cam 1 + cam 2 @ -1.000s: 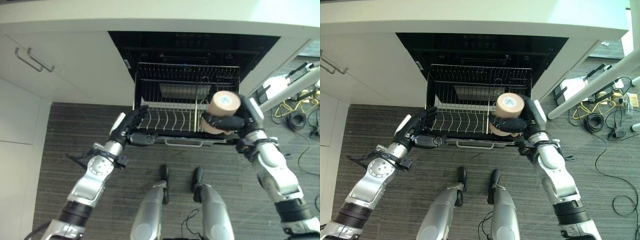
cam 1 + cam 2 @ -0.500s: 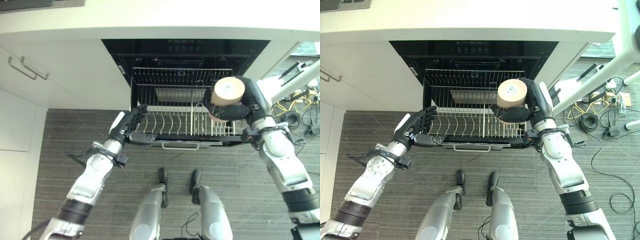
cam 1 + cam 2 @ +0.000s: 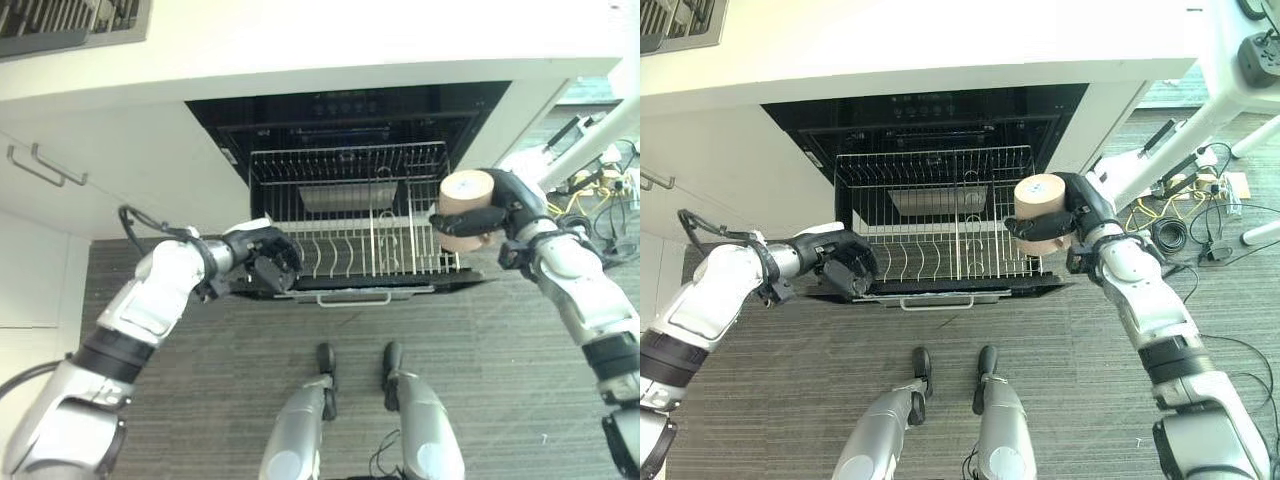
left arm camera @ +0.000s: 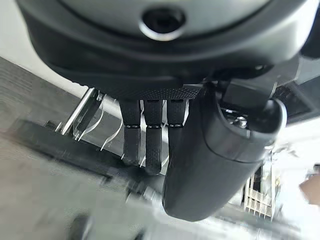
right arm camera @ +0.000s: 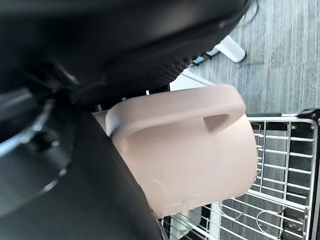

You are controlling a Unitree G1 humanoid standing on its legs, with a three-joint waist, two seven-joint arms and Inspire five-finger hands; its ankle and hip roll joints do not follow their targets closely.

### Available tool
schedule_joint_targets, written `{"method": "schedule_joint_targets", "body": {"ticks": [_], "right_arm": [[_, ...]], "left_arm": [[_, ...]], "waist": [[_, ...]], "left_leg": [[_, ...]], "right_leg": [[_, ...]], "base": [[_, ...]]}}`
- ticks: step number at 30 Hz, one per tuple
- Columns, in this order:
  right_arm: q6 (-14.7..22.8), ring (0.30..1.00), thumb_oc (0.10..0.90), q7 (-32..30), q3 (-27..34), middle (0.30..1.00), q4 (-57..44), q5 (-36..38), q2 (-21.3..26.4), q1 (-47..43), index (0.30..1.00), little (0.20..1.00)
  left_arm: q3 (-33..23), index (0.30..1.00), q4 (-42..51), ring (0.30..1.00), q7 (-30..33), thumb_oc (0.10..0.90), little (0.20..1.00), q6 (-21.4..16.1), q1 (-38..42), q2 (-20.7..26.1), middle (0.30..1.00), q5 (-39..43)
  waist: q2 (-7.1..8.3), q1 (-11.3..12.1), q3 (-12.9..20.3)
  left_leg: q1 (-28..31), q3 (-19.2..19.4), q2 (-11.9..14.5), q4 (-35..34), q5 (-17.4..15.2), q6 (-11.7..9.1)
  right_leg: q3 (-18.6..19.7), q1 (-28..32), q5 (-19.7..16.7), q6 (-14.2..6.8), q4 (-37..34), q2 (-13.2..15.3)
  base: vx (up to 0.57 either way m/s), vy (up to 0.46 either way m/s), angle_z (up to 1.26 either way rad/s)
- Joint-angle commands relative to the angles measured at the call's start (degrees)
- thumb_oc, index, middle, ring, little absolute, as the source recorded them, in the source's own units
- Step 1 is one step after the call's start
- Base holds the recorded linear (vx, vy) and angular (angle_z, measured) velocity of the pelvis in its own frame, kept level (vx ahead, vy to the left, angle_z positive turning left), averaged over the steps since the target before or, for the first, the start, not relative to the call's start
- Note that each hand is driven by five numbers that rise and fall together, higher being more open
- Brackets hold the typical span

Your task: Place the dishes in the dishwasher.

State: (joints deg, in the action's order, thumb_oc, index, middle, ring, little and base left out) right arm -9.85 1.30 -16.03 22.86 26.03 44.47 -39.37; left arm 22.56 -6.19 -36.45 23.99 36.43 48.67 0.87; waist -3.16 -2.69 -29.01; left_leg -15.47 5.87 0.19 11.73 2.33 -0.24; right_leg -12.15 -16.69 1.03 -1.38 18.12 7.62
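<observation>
A beige mug (image 3: 465, 208) hangs over the right side of the pulled-out wire rack (image 3: 345, 152), bottom towards me. My right hand (image 3: 508, 198) is shut on it. In the right wrist view the mug (image 5: 195, 150) shows its handle, with rack wires beyond it. My left hand (image 3: 268, 262) is at the rack's front left corner, back of the hand up. In the left wrist view its fingers (image 4: 152, 131) run nearly straight, tips against the rack's front edge. The rack holds no dishes that I can see and rests over the open dishwasher (image 3: 930, 105) door.
A white counter (image 3: 330, 40) overhangs the dishwasher, with a stove grate (image 3: 60, 20) at its far left. White cabinets with bar handles (image 3: 45, 165) stand to the left. Cables (image 3: 1185, 235) and a white table leg (image 3: 1185, 130) lie on the floor to the right.
The view has shifted. My left elbow has swung out to the left and the hand has turned over at the rack's corner. My right hand has carried the mug to the right.
</observation>
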Motion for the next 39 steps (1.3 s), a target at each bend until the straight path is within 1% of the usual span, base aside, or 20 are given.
{"method": "schedule_joint_targets", "body": {"ticks": [1, 5, 6, 8, 9, 11, 17, 20, 22, 23, 24, 26, 28, 29, 30, 31, 32, 33, 37, 39], "right_arm": [[3.6, 0.3, 0.4, 0.0, 1.7, 0.3, -0.7, 4.7, 2.5, -6.0, 0.3, 0.3], [2.1, 0.3, 0.4, 2.2, -1.3, 0.3, 8.3, 6.2, 2.4, -13.2, 0.3, 0.3], [1.8, 0.3, 0.4, 2.6, -2.2, 0.3, 10.8, 6.3, 2.6, -15.3, 0.3, 0.3], [1.8, 0.3, 0.4, 2.6, -2.7, 0.3, 12.5, 7.3, 2.7, -16.8, 0.3, 0.3], [1.3, 0.3, 0.4, 2.3, -2.6, 0.3, 14.6, 7.8, 2.5, -18.9, 0.3, 0.3], [0.9, 0.3, 0.4, 1.8, -2.9, 0.3, 16.3, 8.1, 2.3, -20.9, 0.3, 0.3], [-0.5, 0.3, 0.4, 0.8, -3.6, 0.3, 21.4, 7.9, 1.1, -24.6, 0.3, 0.3], [-0.7, 0.3, 0.4, 0.2, -3.9, 0.3, 23.1, 7.4, 0.5, -25.9, 0.3, 0.3], [-0.2, 0.3, 0.4, -1.1, -3.4, 0.3, 24.1, 6.6, -0.1, -26.1, 0.3, 0.3], [-0.2, 0.3, 0.4, -1.1, -3.4, 0.3, 24.1, 6.6, -0.2, -26.1, 0.3, 0.3], [-0.1, 0.3, 0.4, -1.9, -3.1, 0.3, 24.7, 6.3, -0.5, -26.5, 0.3, 0.3], [-0.1, 0.3, 0.4, -2.6, -2.6, 0.3, 25.0, 6.5, -0.6, -26.2, 0.3, 0.3], [0.0, 0.3, 0.4, -4.0, -1.6, 0.3, 25.2, 6.7, -0.8, -24.9, 0.3, 0.3], [0.0, 0.324, 0.416, -4.3, -1.2, 0.324, 25.2, 6.8, -0.8, -24.4, 0.324, 0.324], [0.1, 0.429, 0.486, -4.7, -0.8, 0.429, 25.2, 7.1, -0.6, -23.8, 0.429, 0.429], [0.5, 0.578, 0.585, -5.7, 0.1, 0.578, 25.1, 7.1, -0.7, -22.8, 0.578, 0.578], [0.8, 0.829, 0.753, -6.6, 0.4, 0.829, 25.1, 7.1, -0.8, -22.4, 0.829, 0.829], [0.9, 0.9, 0.8, -7.1, 0.7, 0.9, 25.0, 7.1, -0.9, -22.1, 0.9, 0.9], [2.1, 0.9, 0.8, -12.2, 2.0, 0.9, 25.5, 4.7, -1.1, -21.2, 0.9, 0.9], [2.1, 0.9, 0.8, -13.7, 2.6, 0.9, 25.4, 6.0, -1.1, -21.1, 0.9, 0.9]], "left_arm": [[3.7, 0.3, 4.2, 0.3, -6.4, 0.4, 0.3, 1.0, -9.8, 0.2, 0.3, 2.1], [5.2, 0.3, 3.2, 0.3, -4.9, 0.4, 0.3, 1.0, -8.7, -0.2, 0.3, 5.1], [5.5, 0.411, 3.2, 0.411, -4.1, 0.474, 0.411, 0.9, -8.7, -0.1, 0.411, 6.0], [5.6, 0.531, 3.1, 0.531, -3.1, 0.554, 0.531, 1.0, -8.6, -0.1, 0.531, 7.1], [5.6, 0.681, 2.9, 0.681, -1.4, 0.654, 0.681, 0.3, -8.6, -0.2, 0.681, 8.3], [5.6, 0.9, 2.8, 0.9, 0.2, 0.8, 0.9, -0.2, -8.7, -0.2, 0.9, 9.7], [5.0, 0.9, 3.5, 0.9, 3.1, 0.8, 0.9, -2.1, -11.2, -1.0, 0.9, 11.6], [5.0, 0.9, 4.2, 0.9, 8.3, 0.8, 0.9, -4.6, -12.6, -1.6, 0.9, 14.4], [2.9, 0.9, 5.4, 0.9, 16.2, 0.8, 0.9, -8.7, -13.9, -2.6, 0.9, 19.2], [2.9, 0.9, 5.4, 0.9, 16.2, 0.8, 0.9, -8.7, -13.9, -2.6, 0.9, 19.2], [1.7, 0.9, 6.1, 0.9, 19.2, 0.8, 0.9, -11.0, -13.9, -2.7, 0.9, 21.1], [0.1, 0.9, 6.9, 0.9, 21.7, 0.8, 0.9, -13.2, -14.4, -3.0, 0.9, 23.2], [-2.0, 0.9, 8.1, 0.9, 26.8, 0.8, 0.9, -17.5, -15.1, -4.0, 0.9, 26.1], [-2.5, 0.9, 8.4, 0.9, 28.0, 0.8, 0.9, -18.3, -15.2, -4.3, 0.9, 26.8], [-3.0, 0.9, 8.7, 0.9, 29.1, 0.8, 0.9, -19.1, -15.4, -4.7, 0.9, 27.9], [-3.9, 0.9, 9.1, 0.9, 30.3, 0.8, 0.9, -20.6, -16.1, -5.8, 0.9, 28.4], [-4.1, 0.9, 9.3, 0.9, 31.0, 0.8, 0.9, -21.2, -16.2, -6.4, 0.9, 28.4], [-4.1, 0.9, 9.3, 0.9, 31.2, 0.8, 0.9, -21.5, -16.4, -6.7, 0.9, 28.4], [-3.8, 0.9, 9.9, 0.9, 32.8, 0.8, 0.9, -22.7, -16.5, -8.8, 0.9, 27.7], [-3.4, 0.9, 10.2, 0.9, 33.3, 0.8, 0.9, -22.5, -16.5, -9.2, 0.9, 28.0]], "waist": [[-0.82, 2.4, 5.6], [-1.79, 3.6, 4.5], [-2.14, 4.0, 4.1], [-2.41, 4.2, 4.0], [-2.93, 4.6, 3.7], [-3.37, 4.9, 3.6], [-5.08, 6.0, 1.8], [-5.86, 6.4, 1.0], [-6.41, 6.9, 0.2], [-6.41, 6.9, 0.2], [-6.56, 7.2, -0.2], [-6.64, 7.4, -0.5], [-6.35, 7.8, -0.8], [-6.27, 7.8, -0.8], [-6.19, 7.9, -0.8], [-6.03, 8.0, -0.8], [-5.95, 8.1, -0.8], [-5.91, 8.0, -0.8], [-5.72, 8.0, -0.8], [-5.8, 7.8, -0.8]], "left_leg": [[0.5, 1.8, 0.8, 5.5, -11.8, -0.7], [0.0, 1.2, 0.5, 5.5, -11.4, -1.0], [0.1, 0.9, 0.4, 5.5, -11.6, -1.1], [-0.4, 0.8, 0.3, 5.5, -11.1, -1.2], [-0.5, 0.5, 0.1, 5.5, -11.3, -1.2], [-1.3, 0.2, -0.1, 5.5, -10.9, -1.3], [-3.3, -0.2, -0.5, 5.5, -10.1, -1.2], [-4.4, -0.3, -0.5, 5.5, -9.6, -1.2], [-5.2, -0.5, -0.7, 5.5, -9.3, -0.9], [-5.2, -0.5, -0.7, 5.5, -9.3, -0.9], [-5.5, -0.5, -0.7, 5.5, -9.1, -0.9], [-5.8, -0.6, -0.7, 5.5, -8.9, -0.8], [-6.4, -0.7, -0.6, 5.5, -8.4, -0.8], [-6.7, -0.7, -0.5, 5.5, -8.3, -0.7], [-6.9, -0.8, -0.5, 5.5, -8.2, -0.7], [-7.2, -0.8, -0.5, 5.5, -8.1, -0.6], [-7.4, -0.9, -0.5, 5.5, -8.0, -0.6], [-7.5, -0.9, -0.4, 5.5, -8.0, -0.5], [-8.0, -0.9, -0.2, 5.5, -8.0, -0.4], [-7.9, -0.8, -0.2, 5.5, -8.0, -0.4]], "right_leg": [[0.1, 1.7, 6.6, -4.3, -0.9, -0.7], [-0.4, 1.7, 6.8, -3.9, -0.9, -0.4], [-0.7, 1.9, 7.2, -3.8, -0.9, -0.3], [-0.8, 1.5, 6.9, -3.7, -0.9, -0.2], [-0.8, 1.5, 7.2, -3.7, -0.9, -0.2], [-0.8, 0.7, 7.0, -3.6, -0.9, -0.1], [-1.2, -1.5, 6.6, -3.4, -0.9, 0.1], [-1.1, -2.6, 6.3, -3.3, -0.9, 0.1], [-1.2, -3.6, 6.0, -3.2, -0.9, 0.3], [-1.2, -3.6, 6.0, -3.2, -0.9, 0.3], [-1.5, -3.9, 5.8, -3.2, -0.9, 0.4], [-1.7, -4.1, 5.7, -3.1, -0.9, 0.4], [-1.8, -4.6, 5.3, -3.1, -0.9, 0.3], [-1.9, -4.8, 5.2, -3.1, -0.9, 0.3], [-2.0, -5.0, 5.1, -3.1, -0.9, 0.2], [-2.1, -5.3, 4.9, -3.0, -0.9, 0.2], [-2.1, -5.5, 4.8, -3.0, -0.9, 0.2], [-2.1, -5.6, 4.8, -3.0, -0.9, 0.2], [-2.2, -6.1, 4.4, -3.1, -0.9, -0.1], [-2.0, -6.2, 4.4, -3.2, -0.9, 0.0]], "base": [[0.02, -0.02, 0.04], [0.01, -0.007, 0.04], [0.02, -0.015, 0.12], [0.03, 0.007, 0.08], [0.05, 0.024, 0.05], [0.02, 0.024, 0.09], [0.01, 0.021, 0.09], [0.01, 0.014, 0.05], [0.0, 0.0, 0.0], [0.01, -0.016, 0.07], [0.0, -0.013, 0.12], [0.02, -0.027, 0.11], [0.03, -0.064, 0.01], [0.02, -0.062, 0.0], [0.01, -0.051, 0.06], [0.01, -0.044, 0.07], [0.01, -0.036, 0.05], [0.0, -0.032, 0.0], [0.0, 0.0, 0.01], [0.0, 0.014, 0.05]]}}
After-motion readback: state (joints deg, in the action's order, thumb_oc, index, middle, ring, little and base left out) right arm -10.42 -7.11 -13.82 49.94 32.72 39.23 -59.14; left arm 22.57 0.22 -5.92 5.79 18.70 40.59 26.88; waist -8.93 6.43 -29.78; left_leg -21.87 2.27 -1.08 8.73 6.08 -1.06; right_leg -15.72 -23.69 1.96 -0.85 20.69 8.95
